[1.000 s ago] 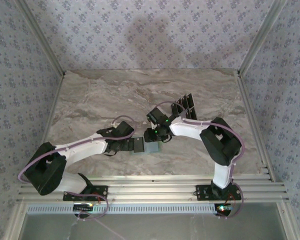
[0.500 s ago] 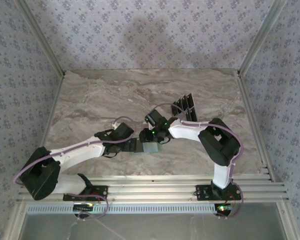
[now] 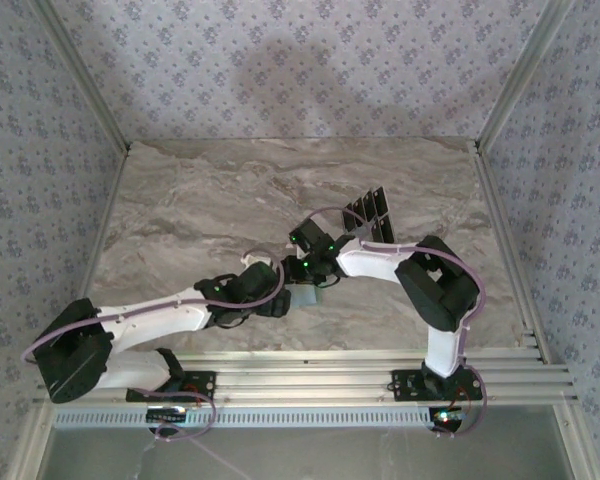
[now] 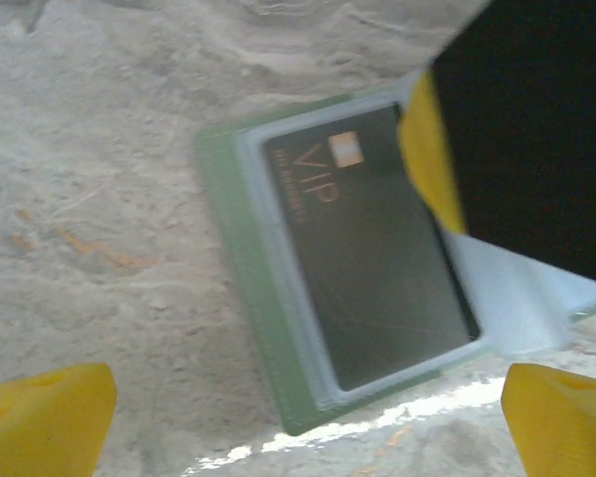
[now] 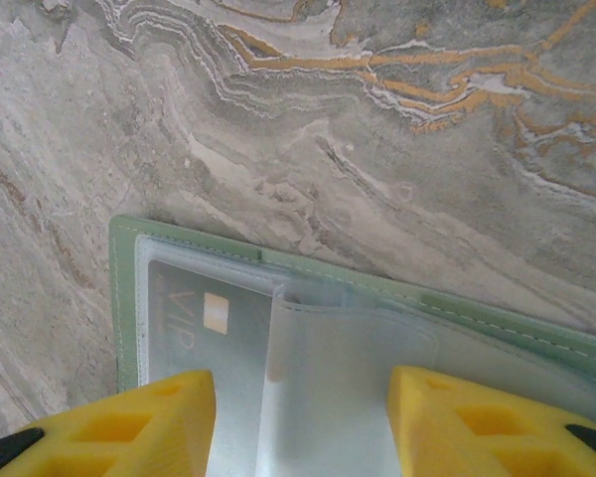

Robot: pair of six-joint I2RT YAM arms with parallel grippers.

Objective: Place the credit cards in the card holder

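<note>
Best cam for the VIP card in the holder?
Left wrist: the VIP card lies nearly whole, print and chip readable. Right wrist catches one corner under the clear sleeve. Top external: too small to tell.

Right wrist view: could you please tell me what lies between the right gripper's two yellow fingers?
In the right wrist view, a clear plastic sleeve of the card holder lies between the fingers of the right gripper, beside a VIP credit card.

Matt sage-green card holder (image 5: 124, 298) (stitched edge), clear glossy plastic sleeve (image 5: 328, 378), dark glossy card (image 4: 377, 268), smooth veined stone-look table (image 5: 377, 119).
</note>
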